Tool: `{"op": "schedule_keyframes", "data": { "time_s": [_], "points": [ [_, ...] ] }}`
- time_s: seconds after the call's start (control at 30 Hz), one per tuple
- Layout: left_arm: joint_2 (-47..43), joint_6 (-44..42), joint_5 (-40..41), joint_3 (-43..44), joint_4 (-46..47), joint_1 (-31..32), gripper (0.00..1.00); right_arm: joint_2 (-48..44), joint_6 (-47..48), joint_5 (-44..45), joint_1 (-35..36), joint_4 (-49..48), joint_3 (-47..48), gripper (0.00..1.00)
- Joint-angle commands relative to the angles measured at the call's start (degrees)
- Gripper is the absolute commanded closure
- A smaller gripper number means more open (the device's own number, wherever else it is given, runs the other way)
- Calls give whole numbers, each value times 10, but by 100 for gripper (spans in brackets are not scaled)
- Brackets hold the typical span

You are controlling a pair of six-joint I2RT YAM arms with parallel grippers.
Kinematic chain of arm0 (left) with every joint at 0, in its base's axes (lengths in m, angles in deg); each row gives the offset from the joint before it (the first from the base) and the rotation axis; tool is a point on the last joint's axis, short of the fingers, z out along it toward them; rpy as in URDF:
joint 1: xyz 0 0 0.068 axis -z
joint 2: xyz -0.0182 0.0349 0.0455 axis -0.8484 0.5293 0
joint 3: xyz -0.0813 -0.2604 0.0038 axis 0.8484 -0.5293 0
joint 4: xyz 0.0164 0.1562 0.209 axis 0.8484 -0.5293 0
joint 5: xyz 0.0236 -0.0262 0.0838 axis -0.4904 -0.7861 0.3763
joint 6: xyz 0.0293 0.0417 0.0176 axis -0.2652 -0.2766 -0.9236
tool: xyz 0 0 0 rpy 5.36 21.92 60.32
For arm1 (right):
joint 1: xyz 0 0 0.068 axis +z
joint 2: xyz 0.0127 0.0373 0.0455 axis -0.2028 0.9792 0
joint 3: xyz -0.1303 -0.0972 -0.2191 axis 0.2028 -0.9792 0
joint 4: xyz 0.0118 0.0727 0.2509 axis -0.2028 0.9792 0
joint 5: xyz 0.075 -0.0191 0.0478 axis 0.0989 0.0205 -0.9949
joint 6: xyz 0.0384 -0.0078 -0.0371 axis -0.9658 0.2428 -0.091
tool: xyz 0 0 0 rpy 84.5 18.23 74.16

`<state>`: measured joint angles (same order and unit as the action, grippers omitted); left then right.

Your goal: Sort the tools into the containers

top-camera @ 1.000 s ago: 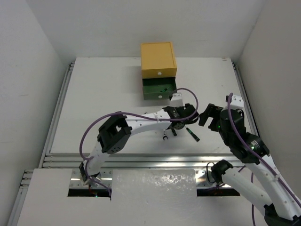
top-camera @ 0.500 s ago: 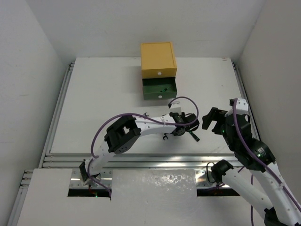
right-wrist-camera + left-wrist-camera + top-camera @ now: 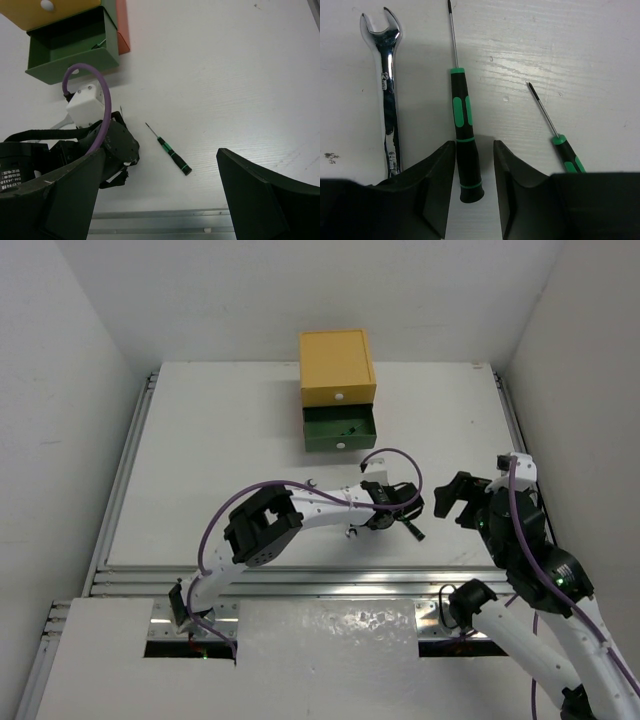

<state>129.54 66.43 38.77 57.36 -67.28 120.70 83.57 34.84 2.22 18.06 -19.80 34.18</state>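
Note:
In the left wrist view a green-black screwdriver (image 3: 463, 135) lies on the table with its handle between my left gripper's (image 3: 474, 150) jaws. The jaws stand narrow around the handle, with a gap still showing on its right side. A silver wrench (image 3: 387, 90) lies to its left and a second green-black screwdriver (image 3: 565, 154) to its right. From above, the left gripper (image 3: 387, 510) covers the first screwdriver; the second screwdriver (image 3: 410, 528) lies beside it. My right gripper (image 3: 462, 495) hovers open to the right, empty. The chest shows a yellow top (image 3: 337, 367) and an open green drawer (image 3: 340, 430).
The green drawer (image 3: 75, 55) stands pulled out with a small tool inside; a red-orange drawer (image 3: 122, 30) edge shows beneath it. A purple cable (image 3: 102, 110) loops over the left wrist. A metal rail (image 3: 300, 585) runs along the table's near edge.
My left gripper has come down over the screwdriver handle and its jaws have narrowed around it. The right arm has moved only a little.

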Motion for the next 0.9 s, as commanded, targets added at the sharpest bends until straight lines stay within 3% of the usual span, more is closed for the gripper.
{"op": "schedule_keyframes", "data": {
  "time_s": [0.0, 0.03, 0.1, 0.17, 0.4, 0.5, 0.73, 0.83, 0.87],
  "points": [
    [1, -6, -16, -20, 9, -3, 65, -7, 6, 5, 0, -23, 2, 7],
    [-2, -11, -18, -27, 14, -3, 70, -8, 7, 4, 0, -24, 2, 7],
    [-8, -26, -24, -35, 26, -3, 89, -8, 7, 4, 0, -27, 2, 7],
    [-17, -33, -27, -39, 26, -3, 100, -7, 8, 4, -1, -28, 2, 7],
    [-157, -115, -17, -109, 83, 5, 100, 12, 13, 8, -1, -34, 4, 7],
    [-243, -270, -35, -129, 150, 5, 100, 14, 15, 6, -1, -39, 9, 7],
    [-330, -560, -49, -149, 182, -2, 100, 23, 24, -3, 0, -49, 11, 7],
    [-386, -688, -61, -215, 269, -45, 100, 29, 25, -13, -1, -57, 9, 7],
    [-398, -716, -101, -253, 298, -65, 100, 32, 25, -16, -1, -62, 7, 7]
  ]
}}
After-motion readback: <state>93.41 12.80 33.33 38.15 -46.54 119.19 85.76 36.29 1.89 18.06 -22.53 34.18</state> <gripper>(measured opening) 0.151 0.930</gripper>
